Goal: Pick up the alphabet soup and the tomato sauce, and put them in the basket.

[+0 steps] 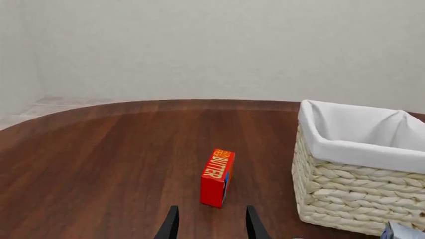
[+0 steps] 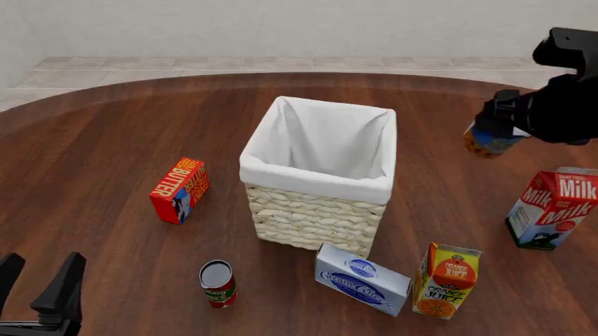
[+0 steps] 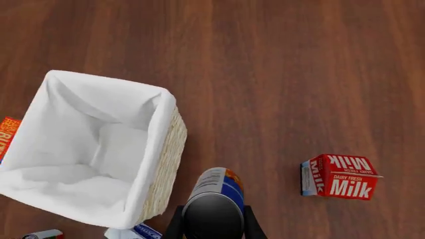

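The right gripper (image 3: 214,221) is closed on the soup can (image 3: 214,209), one finger on each side of it, and holds it in the air to the right of the basket (image 2: 280,213). The right wrist view shows the white-lined interior of the basket holding nothing; the front view shows the can's blue and orange label. The left gripper (image 1: 211,224) is open and holds nothing, low over the table (image 2: 112,126) at front left. The sauce can (image 2: 218,283) stands upright near the front left corner of the basket. The butter box (image 1: 217,177) stands ahead of the left gripper. A milk carton (image 2: 551,208), juice carton (image 2: 447,280) and cream cheese box (image 2: 363,278) stand on the right.
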`<state>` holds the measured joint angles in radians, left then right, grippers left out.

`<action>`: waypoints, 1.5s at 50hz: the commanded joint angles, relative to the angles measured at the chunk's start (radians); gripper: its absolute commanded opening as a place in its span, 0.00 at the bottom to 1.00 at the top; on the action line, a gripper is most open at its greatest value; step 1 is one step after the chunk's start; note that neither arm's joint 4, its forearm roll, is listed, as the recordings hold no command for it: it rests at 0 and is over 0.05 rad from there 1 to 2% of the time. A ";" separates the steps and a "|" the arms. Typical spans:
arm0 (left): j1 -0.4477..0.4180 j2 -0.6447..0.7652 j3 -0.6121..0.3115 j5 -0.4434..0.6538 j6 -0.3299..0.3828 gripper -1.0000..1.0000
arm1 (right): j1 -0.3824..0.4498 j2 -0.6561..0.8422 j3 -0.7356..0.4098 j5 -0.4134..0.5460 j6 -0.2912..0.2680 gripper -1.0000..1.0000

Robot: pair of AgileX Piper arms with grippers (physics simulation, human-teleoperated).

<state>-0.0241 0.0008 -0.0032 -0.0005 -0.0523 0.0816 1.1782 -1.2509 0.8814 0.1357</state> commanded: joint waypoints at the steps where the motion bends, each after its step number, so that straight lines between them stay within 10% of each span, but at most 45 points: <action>1: -0.002 0.000 0.000 0.001 0.001 1.00 | 0.023 -0.003 -0.087 0.038 0.006 0.00; 75: 0.006 0.000 0.000 -0.001 -0.021 1.00 | 0.296 0.164 -0.247 -0.031 0.004 0.00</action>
<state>-0.0185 0.0009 -0.0034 -0.0016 -0.0697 0.3500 1.3293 -1.4930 0.8699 0.1167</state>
